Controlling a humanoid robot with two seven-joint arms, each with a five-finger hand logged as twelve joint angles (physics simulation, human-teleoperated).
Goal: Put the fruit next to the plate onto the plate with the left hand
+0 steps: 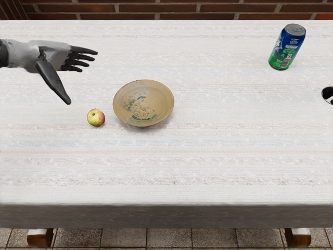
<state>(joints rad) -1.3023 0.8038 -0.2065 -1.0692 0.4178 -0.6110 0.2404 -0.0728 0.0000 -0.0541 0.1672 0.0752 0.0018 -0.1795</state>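
- One arm shows, coming in from the left edge at the far side of the table: the left hand [54, 56], grey at the palm with black fingers [83, 51].
- Those fingers are spread and stretched out toward the right, a little apart from one another, and they hold nothing.
- Its long black thumb [56, 83] slants down and to the right, away from the palm, so the hand is wide.
- The hand is above the table's left part, apart from everything on it.
- A small round apple, yellow-green with a red blush [95, 117], sits on the tabletop just beside the plate, on the plate's left and slightly nearer to me.
- The apple lies below and to the right of the thumb's tip, near it but not touching.
- A shallow round ceramic plate, tan with a worn green and white pattern in its middle [156, 87], rests flat near the table's centre.
- A blue and green drinks can with a silver top [287, 47] is far off at the right rear corner, leaning in this view.
- A dark round shape [328, 95] is cut off by the right edge; I cannot tell what it is.
- A wide white table with a rough, cloth-like surface [208, 156] carries all of this.
- A red brick wall [156, 8] runs behind it, and pale floor tiles [166, 238] show beneath its front edge.
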